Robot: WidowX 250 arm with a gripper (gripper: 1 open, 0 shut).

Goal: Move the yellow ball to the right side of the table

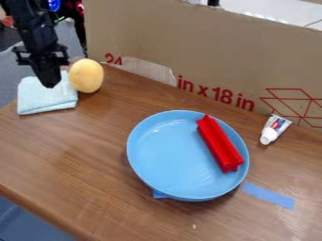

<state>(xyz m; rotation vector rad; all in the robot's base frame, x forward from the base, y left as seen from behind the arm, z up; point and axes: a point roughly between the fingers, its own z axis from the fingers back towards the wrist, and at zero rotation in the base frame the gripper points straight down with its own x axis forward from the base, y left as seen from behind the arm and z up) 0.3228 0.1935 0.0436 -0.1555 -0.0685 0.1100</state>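
Looking beyond the blue plate (187, 155), up and to the left in the camera view: there, the yellow ball (86, 75), on the far left part of the table (94, 168). Slightly egg-shaped, with its long axis running roughly up and down in the view, close to upright. Hard to tell which end is the narrower. And right beside it, also up and left of the blue plate, the black gripper (49, 81), pointing down, fingers closed together, over the folded pale cloth (47, 94). Apparently clear of any grip on the ball; impossible to tell whether pinching the cloth or merely touching it. Cloth lying just by the ball, on the side away from the blue plate.

Over to the blue plate itself: resting on it, right of its middle, a red object (220, 143), lying at a slant. Up and right of the plate, a white tube (274, 130), tilted in the view. Under the plate's near edge and out to its right, blue tape (268, 196). Behind it all, the cardboard wall (208, 47).
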